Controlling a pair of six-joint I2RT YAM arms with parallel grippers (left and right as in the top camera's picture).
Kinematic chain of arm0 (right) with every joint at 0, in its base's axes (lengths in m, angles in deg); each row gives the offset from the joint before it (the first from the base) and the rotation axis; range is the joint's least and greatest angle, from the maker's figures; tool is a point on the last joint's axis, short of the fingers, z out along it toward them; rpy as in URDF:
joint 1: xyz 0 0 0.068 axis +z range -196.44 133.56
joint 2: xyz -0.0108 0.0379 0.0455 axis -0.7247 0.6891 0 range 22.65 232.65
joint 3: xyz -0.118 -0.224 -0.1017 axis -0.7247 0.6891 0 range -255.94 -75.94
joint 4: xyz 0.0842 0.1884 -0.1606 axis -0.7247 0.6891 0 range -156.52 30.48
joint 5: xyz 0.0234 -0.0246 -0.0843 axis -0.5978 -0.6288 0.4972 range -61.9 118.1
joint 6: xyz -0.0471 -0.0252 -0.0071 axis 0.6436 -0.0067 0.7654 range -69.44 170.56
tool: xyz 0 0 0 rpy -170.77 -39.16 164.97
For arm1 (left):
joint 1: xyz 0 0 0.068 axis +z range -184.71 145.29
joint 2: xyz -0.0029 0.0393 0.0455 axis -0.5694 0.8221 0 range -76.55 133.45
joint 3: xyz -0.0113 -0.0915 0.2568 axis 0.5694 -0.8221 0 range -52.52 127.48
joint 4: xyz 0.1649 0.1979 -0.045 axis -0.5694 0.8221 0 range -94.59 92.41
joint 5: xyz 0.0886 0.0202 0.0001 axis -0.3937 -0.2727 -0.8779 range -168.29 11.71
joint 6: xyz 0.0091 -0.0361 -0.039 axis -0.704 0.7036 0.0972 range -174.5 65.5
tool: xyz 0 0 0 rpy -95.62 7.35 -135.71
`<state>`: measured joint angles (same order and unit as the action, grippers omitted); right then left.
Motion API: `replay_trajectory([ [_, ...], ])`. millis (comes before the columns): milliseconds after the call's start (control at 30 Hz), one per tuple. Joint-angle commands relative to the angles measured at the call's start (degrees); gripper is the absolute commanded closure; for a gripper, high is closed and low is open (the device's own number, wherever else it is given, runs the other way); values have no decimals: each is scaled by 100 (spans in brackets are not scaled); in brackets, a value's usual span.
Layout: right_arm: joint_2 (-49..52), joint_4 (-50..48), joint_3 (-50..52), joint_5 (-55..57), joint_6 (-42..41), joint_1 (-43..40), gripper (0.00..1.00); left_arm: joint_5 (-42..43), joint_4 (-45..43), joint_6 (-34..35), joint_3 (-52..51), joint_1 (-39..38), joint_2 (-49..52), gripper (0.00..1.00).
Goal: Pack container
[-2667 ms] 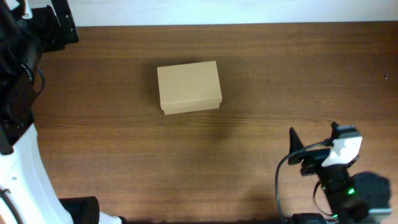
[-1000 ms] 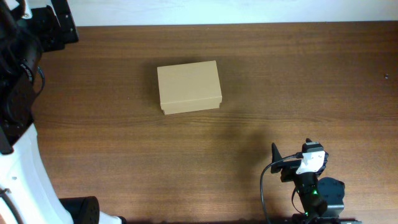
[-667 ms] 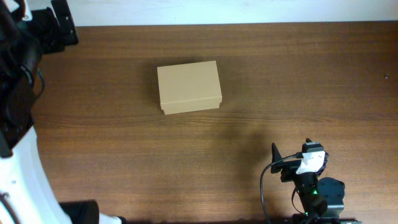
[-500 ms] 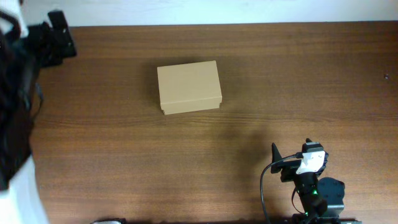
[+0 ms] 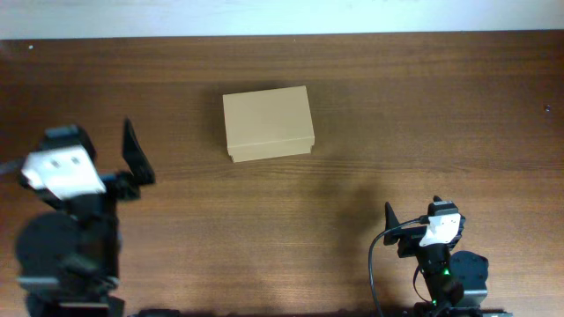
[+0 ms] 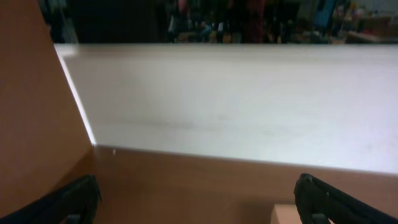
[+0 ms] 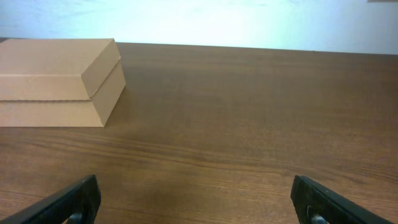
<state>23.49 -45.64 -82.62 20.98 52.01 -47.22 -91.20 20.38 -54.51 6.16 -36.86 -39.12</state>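
The container (image 5: pixel 268 122), a plain tan cardboard box with its flap lid closed, sits on the wooden table left of centre. It also shows at the upper left of the right wrist view (image 7: pixel 59 78), and one corner of it shows at the bottom of the left wrist view (image 6: pixel 283 215). My left gripper (image 6: pixel 198 202) is open and empty, at the table's left side, well left of the box. My right gripper (image 7: pixel 196 200) is open and empty near the front right, far from the box.
The brown wooden table (image 5: pixel 423 106) meets a white wall at its far edge. The left arm's base (image 5: pixel 66 255) stands at the front left and the right arm's base (image 5: pixel 445 273) at the front right.
The left arm has swung from the far left corner down to the left front of the table. The right arm came down earlier and has been still since. The box has not moved.
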Motion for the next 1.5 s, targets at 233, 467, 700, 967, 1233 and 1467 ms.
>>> replay_trajectory([
  [233, -66, -13, 42, -37, -42, 0, 1, -42, -1045, -26, -3488, -20, -2533, 0],
  [467, -66, -13, 42, -37, -42, 0, 1, -39, -1545, -26, -5154, -15, -3705, 0],
  [700, -66, -13, 42, -35, -42, 0, 1, -42, -1679, -26, -5604, -15, -3713, 0],
  [967, -66, -13, 42, -35, -42, 0, 1, -42, -1681, -26, -5606, -15, -3713, 0],
  [1233, -66, -13, 42, -35, -42, 0, 0, -42, -1674, -26, -5606, -15, -3713, 0],
  [1467, -66, -13, 42, -35, -42, 0, 1, -42, -1674, -26, -5606, -15, -3713, 0],
])
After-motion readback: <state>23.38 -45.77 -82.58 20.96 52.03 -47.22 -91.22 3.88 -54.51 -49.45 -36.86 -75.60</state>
